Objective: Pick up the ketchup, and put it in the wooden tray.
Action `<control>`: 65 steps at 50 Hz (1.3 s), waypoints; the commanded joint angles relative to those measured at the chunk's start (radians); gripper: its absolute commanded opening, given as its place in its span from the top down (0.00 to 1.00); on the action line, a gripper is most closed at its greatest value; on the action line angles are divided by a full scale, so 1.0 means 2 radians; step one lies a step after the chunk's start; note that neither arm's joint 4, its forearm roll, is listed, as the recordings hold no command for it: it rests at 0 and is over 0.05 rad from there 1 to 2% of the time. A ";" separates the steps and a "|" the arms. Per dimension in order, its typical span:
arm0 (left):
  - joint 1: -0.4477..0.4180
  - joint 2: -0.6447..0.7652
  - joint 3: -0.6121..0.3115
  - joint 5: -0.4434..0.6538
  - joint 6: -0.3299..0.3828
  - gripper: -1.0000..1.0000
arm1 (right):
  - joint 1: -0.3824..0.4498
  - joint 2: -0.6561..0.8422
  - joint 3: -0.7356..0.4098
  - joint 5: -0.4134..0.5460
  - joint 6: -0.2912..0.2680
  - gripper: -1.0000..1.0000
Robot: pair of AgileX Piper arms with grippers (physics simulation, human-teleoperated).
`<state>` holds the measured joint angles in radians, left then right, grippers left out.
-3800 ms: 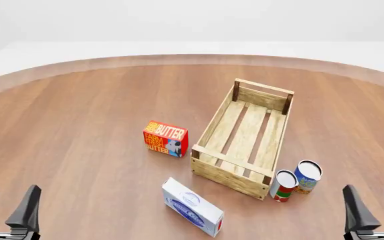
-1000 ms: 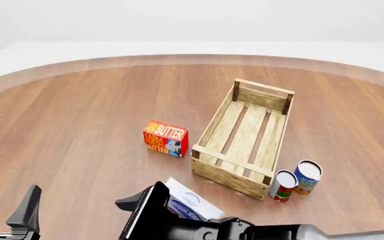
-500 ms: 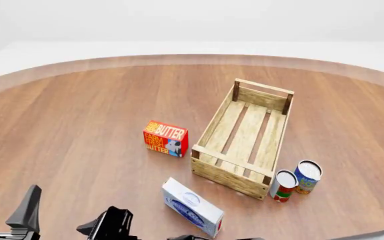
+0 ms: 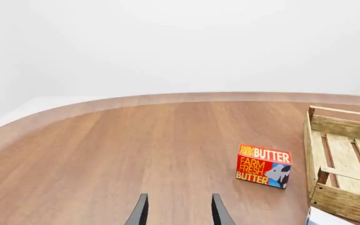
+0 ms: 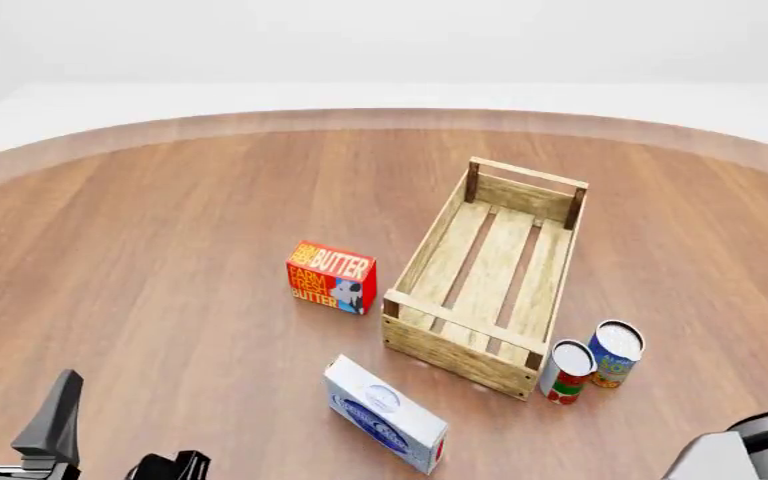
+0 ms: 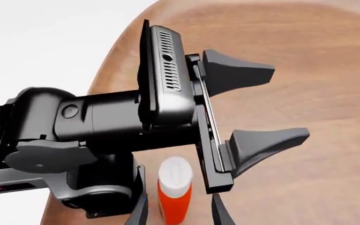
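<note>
In my right wrist view the slim orange-red plastic ketchup bottle with its white cap (image 6: 176, 190) stands upright on the round brown wooden table (image 5: 171, 250), right in line with my right tool (image 6: 178, 211), whose two dark fingertips sit spread to either side of the bottle, released and not touching it that I can tell. The left arm's black body fills that same view just past the bottle, and its left tool (image 6: 258, 108) shows both dark fingers held wide apart, gripping nothing. In the front view the ketchup bottle is out of sight; the left tool's fingers (image 5: 51, 415) poke up at the near left edge. The long light-wood slatted tray (image 5: 491, 275) lies right of centre, well away from the bottle. A red butter box (image 5: 332, 277) stands just left of the tray, a white-and-blue flat box (image 5: 384, 413) lies nearer to me, and two small cans (image 5: 594, 360) stand by the tray's near right corner.
</note>
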<state>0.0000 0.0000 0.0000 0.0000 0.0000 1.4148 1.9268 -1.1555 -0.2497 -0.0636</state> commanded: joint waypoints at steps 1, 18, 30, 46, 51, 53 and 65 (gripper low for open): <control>0.000 0.000 0.000 0.000 0.000 0.00 | 0.008 0.032 -0.026 0.007 -0.001 0.00; 0.000 0.000 0.000 0.000 0.000 0.00 | 0.011 0.066 -0.038 0.006 0.007 0.00; 0.000 0.000 0.000 0.000 0.000 0.00 | 0.005 0.090 -0.042 0.001 0.014 0.00; 0.000 0.000 0.000 0.000 0.000 0.00 | 0.007 0.102 -0.046 -0.003 0.024 0.00; 0.000 0.000 0.000 0.000 0.000 0.00 | -0.014 0.009 0.071 -0.059 0.030 1.00; 0.000 0.000 0.000 0.000 0.000 0.00 | -0.012 -0.003 0.084 -0.061 0.030 1.00; 0.000 0.000 0.000 0.000 0.000 0.00 | -0.013 -0.033 0.122 -0.067 0.035 1.00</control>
<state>0.0000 0.0000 0.0000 0.0000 0.0000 1.4002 1.9418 -1.0093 -0.3489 -0.0163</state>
